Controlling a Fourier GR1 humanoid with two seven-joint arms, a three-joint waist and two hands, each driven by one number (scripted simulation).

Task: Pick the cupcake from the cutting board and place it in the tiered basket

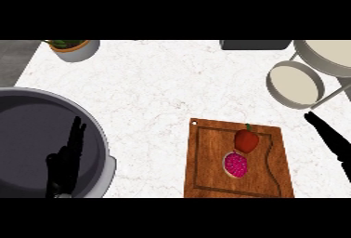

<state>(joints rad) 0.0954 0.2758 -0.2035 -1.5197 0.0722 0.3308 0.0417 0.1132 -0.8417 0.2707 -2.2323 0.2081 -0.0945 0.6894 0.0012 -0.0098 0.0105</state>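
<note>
The cupcake [236,164], with pink frosting, lies on the brown wooden cutting board [205,162] at the lower middle-right. A red bell pepper [247,140] with a green stem sits just above it, touching it. The tiered basket [296,85], with white round trays on a grey frame, stands at the upper right. My right hand [332,139] is open, fingers straight, just right of the board and below the basket's lower tray. My left hand [66,160] is open with fingers up at the lower left, over the dark pot.
A large dark grey pot [103,139] fills the lower left. A potted plant [70,48] stands at the top left. A dark grey object [255,44] shows at the top edge, left of the basket. The counter [158,83] is white marble.
</note>
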